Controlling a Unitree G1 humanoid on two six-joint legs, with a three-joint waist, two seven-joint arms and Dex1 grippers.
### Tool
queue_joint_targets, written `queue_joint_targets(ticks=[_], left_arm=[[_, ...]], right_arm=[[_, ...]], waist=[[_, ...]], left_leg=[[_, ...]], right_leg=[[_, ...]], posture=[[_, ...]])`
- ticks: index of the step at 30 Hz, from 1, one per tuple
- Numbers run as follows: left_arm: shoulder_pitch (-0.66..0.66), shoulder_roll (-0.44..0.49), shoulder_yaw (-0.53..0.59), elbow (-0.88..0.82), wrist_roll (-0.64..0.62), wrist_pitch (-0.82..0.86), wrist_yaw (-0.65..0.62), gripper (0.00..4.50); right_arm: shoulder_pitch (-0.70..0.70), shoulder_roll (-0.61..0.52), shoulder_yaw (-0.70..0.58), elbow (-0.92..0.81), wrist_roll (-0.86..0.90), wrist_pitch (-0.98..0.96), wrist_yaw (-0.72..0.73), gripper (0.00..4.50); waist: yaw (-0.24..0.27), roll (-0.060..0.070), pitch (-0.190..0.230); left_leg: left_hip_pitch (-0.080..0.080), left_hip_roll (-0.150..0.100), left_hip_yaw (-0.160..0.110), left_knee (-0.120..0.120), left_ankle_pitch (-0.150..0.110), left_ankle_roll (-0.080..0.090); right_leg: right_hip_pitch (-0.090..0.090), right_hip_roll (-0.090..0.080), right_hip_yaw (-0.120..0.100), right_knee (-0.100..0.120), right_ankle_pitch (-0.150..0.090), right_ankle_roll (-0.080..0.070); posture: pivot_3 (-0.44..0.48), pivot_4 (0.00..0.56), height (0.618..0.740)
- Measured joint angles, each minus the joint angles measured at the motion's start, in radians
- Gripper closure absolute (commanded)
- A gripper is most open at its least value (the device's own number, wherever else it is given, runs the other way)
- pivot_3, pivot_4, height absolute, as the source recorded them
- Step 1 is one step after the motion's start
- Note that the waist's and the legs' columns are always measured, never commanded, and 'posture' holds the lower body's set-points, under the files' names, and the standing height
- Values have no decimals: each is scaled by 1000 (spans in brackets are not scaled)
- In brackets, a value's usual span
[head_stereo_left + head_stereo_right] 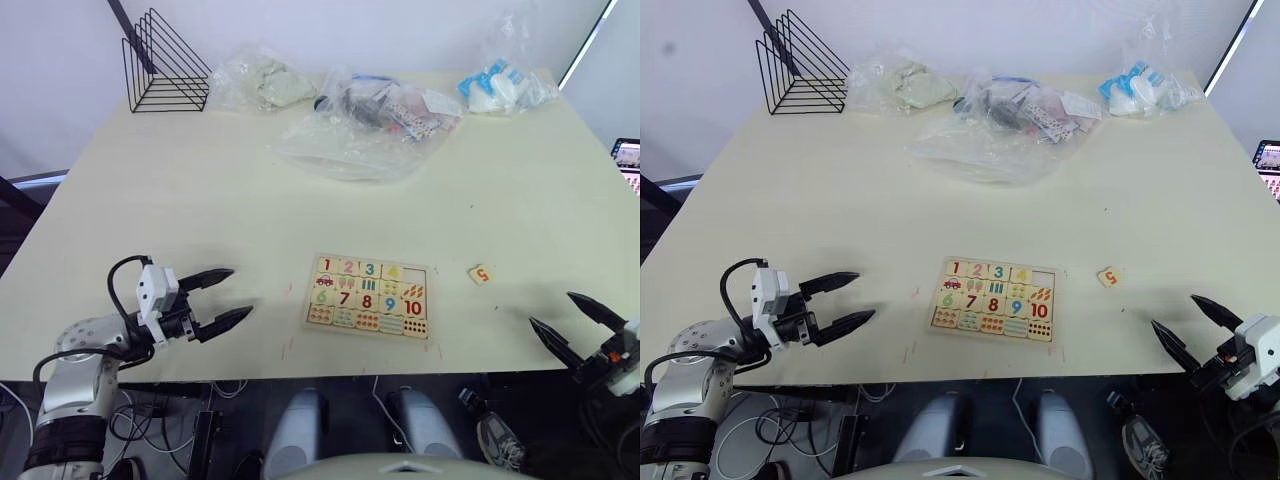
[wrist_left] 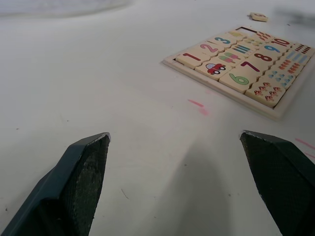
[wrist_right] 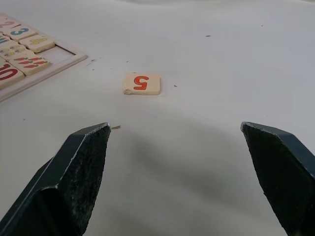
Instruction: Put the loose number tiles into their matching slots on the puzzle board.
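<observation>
Tools at the near desk edge, both spread wide and carrying nothing: left tool (image 1: 212, 298) near-left, right tool (image 1: 568, 322) near-right, each hovering low over the bare desk (image 1: 200, 190).

Puzzle board (image 1: 368, 296) lies flat near the middle of the desk, between the two tools and slightly farther in. Top row reads 1, 2, 3, 4; the far-right corner slot (image 1: 1042, 277) looks empty. Lower rows look filled.

Loose tile 5 (image 3: 141, 83) sits flat on the desk just right of the board's far-right corner, apart from the rim, red digit face up. In the right wrist view it lies straight ahead of the right tool's open fingers, a little toward the board side.

Key relation: tile 5 is far and slightly left of the right tool, and well apart from the left tool, with the board between. Judgement: right arm is the nearer one for the pick. The tile is square, so no long axis to align to; it is thin and flat, so a low grasp on its edges is likely needed.

Far edge: black wire rack (image 1: 165, 65) at left, several plastic bags (image 1: 365, 115) across the middle and right.
</observation>
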Motion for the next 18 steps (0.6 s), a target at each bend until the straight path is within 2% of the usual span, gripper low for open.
queue_joint_targets(ticks=[13, 18], left_arm=[[-115, 6, -36, 52, 19, -21, -116, 0], [-206, 7, -79, 79, 20, -32, -204, 0]], right_arm=[[-51, -17, 78, -92, 5, 141, -92, 59], [-154, -36, 141, -93, -37, 236, -177, 59]], waist=[[0, 0, 0], [0, 0, 0]], left_leg=[[0, -1, 0, 0, 0, 0], [0, -2, 1, 1, 0, 0]], right_leg=[[1, 0, -1, 0, 0, 0], [1, 1, -1, 0, 0, 0]], posture=[[0, 150, 740], [0, 150, 740]])
